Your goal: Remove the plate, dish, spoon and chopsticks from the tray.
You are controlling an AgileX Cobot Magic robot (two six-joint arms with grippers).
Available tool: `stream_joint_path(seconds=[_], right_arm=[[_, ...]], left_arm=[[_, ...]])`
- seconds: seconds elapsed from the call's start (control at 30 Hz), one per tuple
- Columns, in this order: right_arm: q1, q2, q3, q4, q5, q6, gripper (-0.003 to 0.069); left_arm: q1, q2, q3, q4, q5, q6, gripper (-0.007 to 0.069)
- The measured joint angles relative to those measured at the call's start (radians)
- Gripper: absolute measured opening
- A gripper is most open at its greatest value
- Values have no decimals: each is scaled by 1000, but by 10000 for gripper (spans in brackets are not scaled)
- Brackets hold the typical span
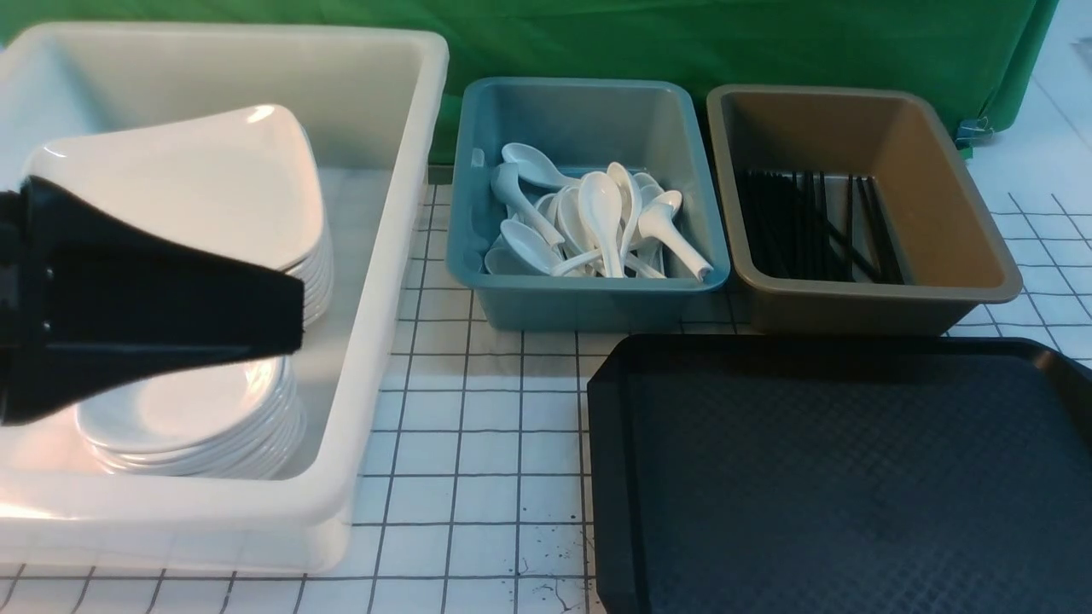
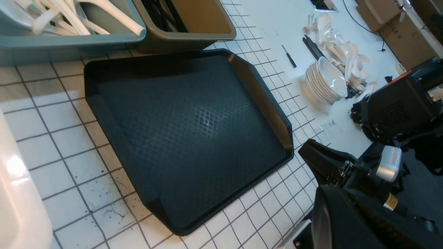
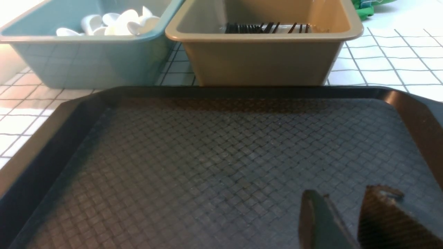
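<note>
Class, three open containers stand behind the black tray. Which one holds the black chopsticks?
The brown bin, farthest to the robot's right, holds the chopsticks. The blue bin holds white spoons, and the big white tub holds stacked plates.

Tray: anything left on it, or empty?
Empty. The tray shows only bare textured surface in all three views, with no plate, dish, spoon or chopsticks on it.

Ahead of your right gripper (image 3: pixel 341 221) the tray (image 1: pixel 840 477) lies bare, open floor to its far rim; past it the blue bin (image 1: pixel 589 205) and brown bin (image 1: pixel 862 205) wall you off.
</note>
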Motion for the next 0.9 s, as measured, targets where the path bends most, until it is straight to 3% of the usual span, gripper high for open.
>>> stream_joint_path(seconds=[0.23, 0.6, 0.8, 0.9], right_arm=[[0, 0, 0, -1, 1, 0, 240], [0, 0, 0, -1, 1, 0, 240], [0, 0, 0, -1, 1, 0, 240], [0, 0, 0, -1, 1, 0, 240]], left_arm=[[0, -20, 0, 93, 15, 4, 4], [0, -264, 5, 385, -10, -9, 4], [0, -417, 5, 489, -212, -12, 4], [0, -457, 5, 497, -397, -38, 4]])
